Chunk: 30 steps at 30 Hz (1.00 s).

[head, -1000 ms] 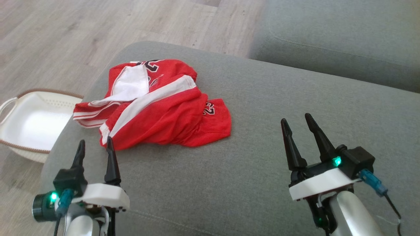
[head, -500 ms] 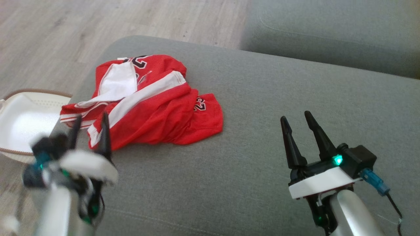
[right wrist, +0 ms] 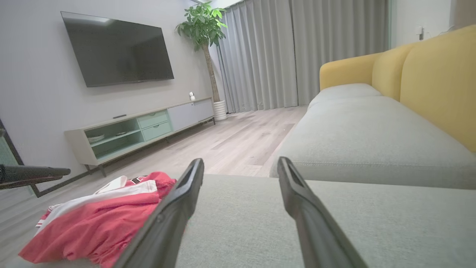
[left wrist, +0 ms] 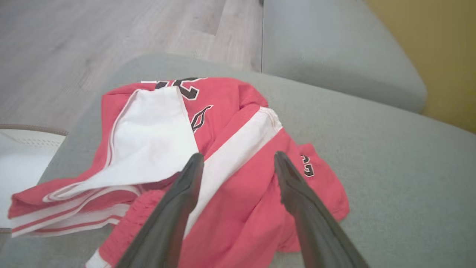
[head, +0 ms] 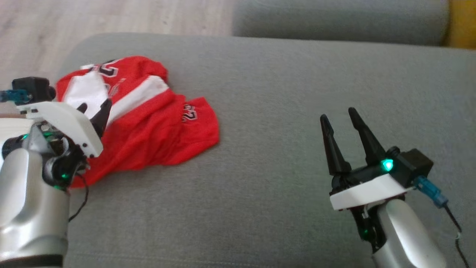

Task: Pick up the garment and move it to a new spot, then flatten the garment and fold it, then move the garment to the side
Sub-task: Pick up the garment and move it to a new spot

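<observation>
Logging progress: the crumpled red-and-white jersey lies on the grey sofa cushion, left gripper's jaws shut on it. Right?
No: the left wrist view shows the left gripper with jaws open over the crumpled red-and-white jersey, which lies on the grey sofa cushion.

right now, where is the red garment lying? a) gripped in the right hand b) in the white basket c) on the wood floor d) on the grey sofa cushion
d: the red garment lies crumpled on the grey sofa cushion, with nothing gripping it.
</observation>
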Tool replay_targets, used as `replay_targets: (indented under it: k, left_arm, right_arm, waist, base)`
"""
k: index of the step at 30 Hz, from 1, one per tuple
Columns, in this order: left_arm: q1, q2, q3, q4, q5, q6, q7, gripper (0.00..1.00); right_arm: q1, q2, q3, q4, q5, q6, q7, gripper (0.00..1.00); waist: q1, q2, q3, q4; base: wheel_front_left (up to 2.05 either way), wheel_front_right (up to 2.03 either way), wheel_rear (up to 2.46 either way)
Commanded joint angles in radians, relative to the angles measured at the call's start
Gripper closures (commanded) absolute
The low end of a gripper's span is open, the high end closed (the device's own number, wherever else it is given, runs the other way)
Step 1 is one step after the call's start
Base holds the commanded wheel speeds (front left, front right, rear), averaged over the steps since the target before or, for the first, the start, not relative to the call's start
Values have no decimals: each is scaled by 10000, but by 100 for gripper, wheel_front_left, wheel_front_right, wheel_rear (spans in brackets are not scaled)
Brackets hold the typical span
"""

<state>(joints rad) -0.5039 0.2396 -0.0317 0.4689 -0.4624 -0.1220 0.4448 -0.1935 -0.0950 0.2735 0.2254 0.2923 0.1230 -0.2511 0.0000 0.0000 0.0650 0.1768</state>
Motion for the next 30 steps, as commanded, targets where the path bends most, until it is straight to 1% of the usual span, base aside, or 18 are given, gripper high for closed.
replay_targets:
  k: [1, 5, 9, 11, 13, 14, 15, 16, 24, 27, 30]
  left_arm:
    - [-829, 608, 189, -2, 18, -37, 115, 0]
    - [-1299, 970, 59, 1303, -35, -56, 364, 0]
    - [-1587, 1355, -131, 2627, 161, -61, 518, 0]
    - [-1623, 1427, -334, 3200, 222, -66, 736, 0]
    - [-1666, 1378, -468, 3628, 9, -76, 1041, 0]
    - [-1703, 1369, -547, 3738, -124, -78, 1134, 22]
    - [-1747, 1416, -657, 3781, -192, -80, 1128, 60]
    - [-1790, 1493, -750, 3797, -221, -81, 1026, 100]
    - [-1849, 1728, -1486, 3640, -957, -84, 316, 100]
    - [-1851, 1755, -1654, 3459, -1250, -85, -57, 100]
    - [-1960, 1738, -2035, 2864, -1561, -85, -272, 100]
  right_arm:
    - [-498, -125, 239, -344, 70, 77, -107, 0]
    - [-721, -209, 328, -328, 202, 77, -107, 0]
    - [-901, -297, 426, -293, 270, 77, -107, 0]
    - [-962, -320, 448, -281, 302, 77, -107, 0]
    - [-998, -342, 434, -275, 320, 77, -107, 0]
    - [-999, -349, 424, -279, 326, 77, -107, 0]
    - [-996, -356, 412, -286, 328, 77, -107, 0]
    - [-992, -367, 398, -292, 333, 77, -107, 0]
    - [-916, -333, 403, -205, 334, 77, -107, 0]
    - [-712, -250, 382, -90, 360, 77, -107, 0]
    - [-427, -163, 368, 78, 388, 77, -107, 0]
  waist:
    - [0, 0, 456, -531]
    - [0, 0, 817, -1033]
    - [0, 0, 1088, -1436]
    - [0, 0, 1179, -1576]
    - [0, 0, 1228, -1642]
    - [0, 0, 1239, -1657]
    - [0, 0, 1249, -1665]
    - [0, 0, 1255, -1666]
    - [0, 0, 891, -1525]
    - [0, 0, 445, -1450]
    - [0, 0, -60, -1310]
  base:
    - [0, 0, 0]
    - [0, 0, 0]
    - [0, 0, 0]
    - [0, 0, 0]
    - [0, 0, 0]
    - [0, 0, 0]
    - [0, 0, 0]
    - [0, 0, 0]
    - [0, 0, 0]
    - [0, 0, 0]
    - [0, 0, 0]
